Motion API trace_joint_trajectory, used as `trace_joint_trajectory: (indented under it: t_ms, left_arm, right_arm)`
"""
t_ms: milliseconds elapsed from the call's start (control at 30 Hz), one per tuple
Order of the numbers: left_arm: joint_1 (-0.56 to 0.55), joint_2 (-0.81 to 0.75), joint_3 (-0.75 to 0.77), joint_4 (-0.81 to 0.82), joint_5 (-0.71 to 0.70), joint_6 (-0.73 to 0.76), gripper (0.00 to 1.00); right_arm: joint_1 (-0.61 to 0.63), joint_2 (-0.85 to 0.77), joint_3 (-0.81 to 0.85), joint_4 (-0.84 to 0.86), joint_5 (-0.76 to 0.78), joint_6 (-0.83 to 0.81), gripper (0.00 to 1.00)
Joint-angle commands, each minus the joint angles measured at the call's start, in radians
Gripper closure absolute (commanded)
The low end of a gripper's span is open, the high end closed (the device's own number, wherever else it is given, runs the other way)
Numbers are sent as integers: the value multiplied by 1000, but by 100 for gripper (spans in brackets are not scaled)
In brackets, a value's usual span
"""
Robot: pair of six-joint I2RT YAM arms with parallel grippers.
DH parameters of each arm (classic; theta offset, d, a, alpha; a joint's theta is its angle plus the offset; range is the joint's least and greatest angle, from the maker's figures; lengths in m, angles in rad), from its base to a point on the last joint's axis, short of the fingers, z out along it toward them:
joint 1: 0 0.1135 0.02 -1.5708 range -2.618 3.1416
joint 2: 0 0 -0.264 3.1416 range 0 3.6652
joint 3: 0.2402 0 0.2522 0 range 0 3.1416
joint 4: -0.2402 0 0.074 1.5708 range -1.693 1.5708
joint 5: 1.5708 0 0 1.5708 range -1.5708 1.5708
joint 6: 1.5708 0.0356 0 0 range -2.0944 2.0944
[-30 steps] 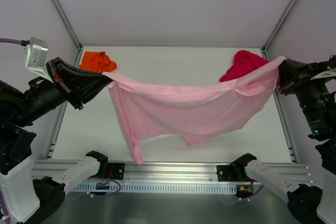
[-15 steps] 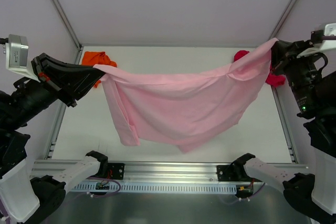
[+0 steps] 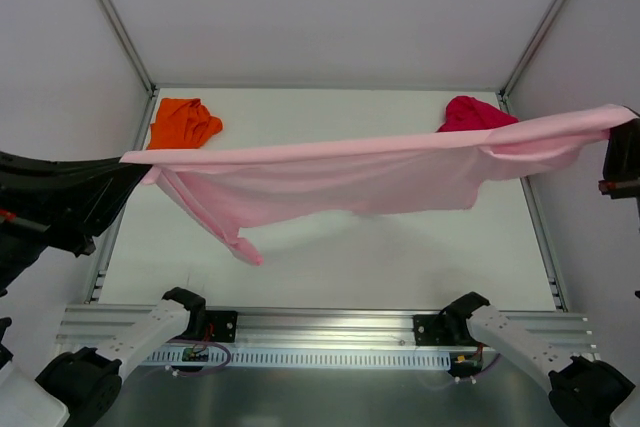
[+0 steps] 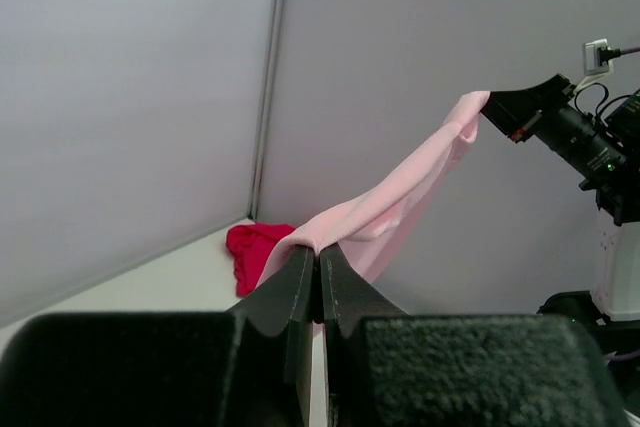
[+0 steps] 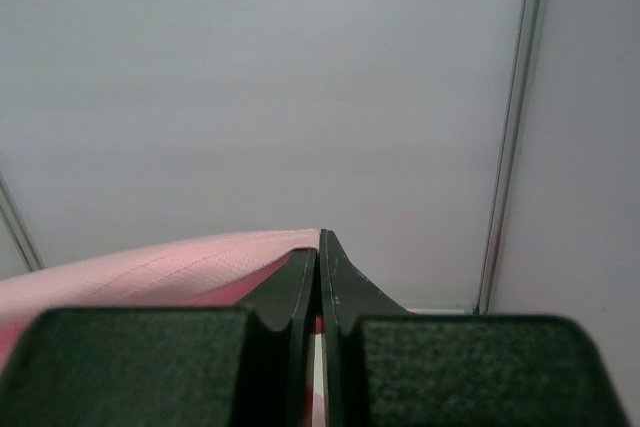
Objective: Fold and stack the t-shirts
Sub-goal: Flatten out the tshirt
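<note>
I have the soft light pink cloth t-shirt (image 3: 350, 182) stretched almost taut in the air above the white worktop (image 3: 420, 267), and the danger lies in that tension. Each pinch takes only a thin edge of cloth, so if my arms pull farther apart, I judge a corner could slip free and the tee would drop in a heap on the worktop. If I lower it unevenly, the hanging sleeve could tuck under and crease.

It might also drag across the crumpled bright orange t-shirt (image 3: 183, 122) at the worktop's far left corner, or the crumpled crimson red t-shirt (image 3: 470, 112) at its far right corner.

My left end effector (image 4: 318, 257) is clamped together on one end of the pink tee, past the worktop's left edge. My right end effector (image 5: 320, 247) is clamped on the other end, past its right edge.
</note>
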Motion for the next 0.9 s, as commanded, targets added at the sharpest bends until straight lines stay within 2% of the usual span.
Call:
trace_joint_trajectory:
  t_ms: [0, 233, 500, 633, 700, 800, 867]
  left_arm:
    - [-11, -7, 42, -7, 15, -6, 100]
    - [-11, -21, 42, -10, -10, 0, 100]
    - [-9, 25, 14, -10, -60, 40, 100]
    - [-9, 42, -82, -16, -131, 68, 100]
    - [-9, 63, -122, -37, -157, 91, 100]
    - [-9, 57, -245, -18, -224, 106, 100]
    - [-11, 63, -317, -8, -256, 111, 100]
  right_arm:
    - [2, -8, 42, 10, 43, -4, 99]
    - [0, -37, 39, -7, 50, -3, 99]
    - [0, 10, -11, 72, 70, -71, 99]
    - [-1, 78, -11, 36, 9, -59, 99]
    - [0, 125, -17, -36, -49, 19, 99]
    - [0, 161, -103, -58, -130, 146, 99]
    - [0, 158, -224, -26, -135, 180, 99]
